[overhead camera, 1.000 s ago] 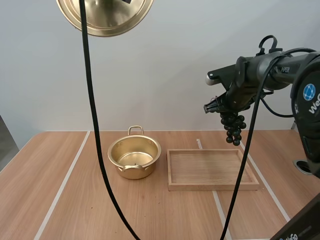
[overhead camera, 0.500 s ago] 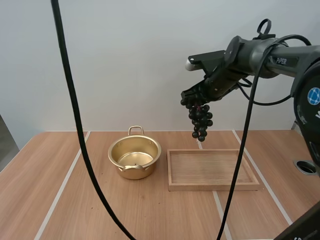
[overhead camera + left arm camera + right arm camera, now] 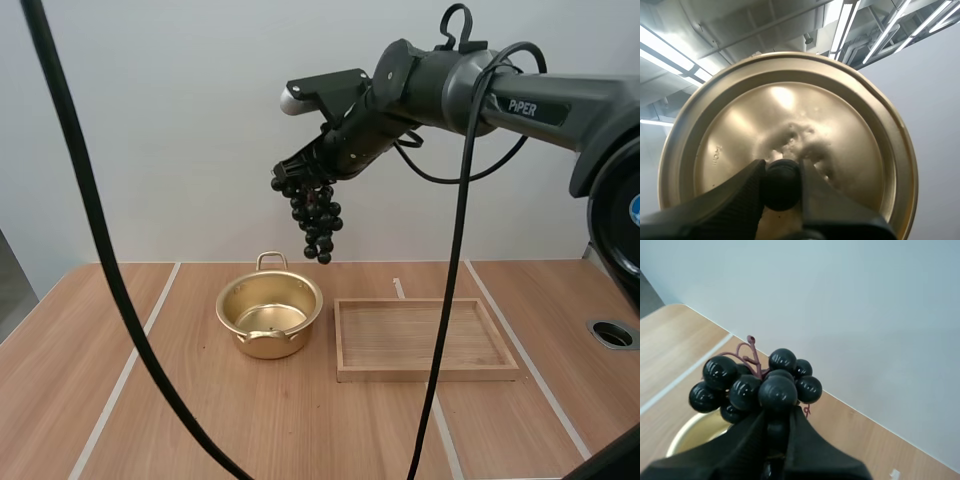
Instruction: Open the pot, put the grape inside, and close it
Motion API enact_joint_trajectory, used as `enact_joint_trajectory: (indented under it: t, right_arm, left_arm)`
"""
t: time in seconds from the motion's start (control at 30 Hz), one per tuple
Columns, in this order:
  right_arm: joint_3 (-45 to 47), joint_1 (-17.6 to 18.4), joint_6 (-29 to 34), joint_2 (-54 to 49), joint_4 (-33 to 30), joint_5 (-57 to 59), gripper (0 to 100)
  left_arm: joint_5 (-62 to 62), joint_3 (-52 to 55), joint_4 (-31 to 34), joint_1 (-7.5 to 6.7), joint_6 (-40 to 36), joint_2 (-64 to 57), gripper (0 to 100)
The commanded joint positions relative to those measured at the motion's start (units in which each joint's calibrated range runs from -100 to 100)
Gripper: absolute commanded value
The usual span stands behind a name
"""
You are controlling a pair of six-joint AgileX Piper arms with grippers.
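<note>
A gold pot (image 3: 269, 316) stands uncovered on the wooden table, left of the tray. My right gripper (image 3: 297, 178) hangs high above and a little right of the pot, shut on a bunch of dark grapes (image 3: 317, 222) that dangles below it. In the right wrist view the fingers pinch the grapes (image 3: 760, 385) with the pot's rim (image 3: 687, 432) below them. In the left wrist view my left gripper (image 3: 782, 186) is shut on the black knob (image 3: 782, 183) of the gold lid (image 3: 840, 130), held up in the air.
A shallow wooden tray (image 3: 425, 339) lies right of the pot with nothing in it. White tape lines run across the table (image 3: 180, 420). A round hole (image 3: 612, 334) sits near the table's right edge.
My right arm has swung left with the grapes, from over the tray's right end to above the pot. The lid has left the top of the high view.
</note>
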Motion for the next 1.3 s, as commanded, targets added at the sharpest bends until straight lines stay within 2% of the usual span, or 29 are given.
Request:
enact_joint_trajectory:
  t: [0.0,0.47,1.27]
  right_arm:
    - [-1.26,0.99,-0.18,-0.95,0.92,0.83,0]
    - [-1.12,5.25,-1.17,5.82,0.92,1.48,0]
    - [-0.97,5.26,-4.28,15.13,3.40,2.07,0]
  left_arm:
    - [2.69,-0.53,-0.30,0.10,-0.76,-0.22,0]
    - [8.32,-0.53,-0.69,0.10,-0.76,-0.34,0]
    - [11.91,-0.53,0.07,0.10,-1.19,-0.34,0]
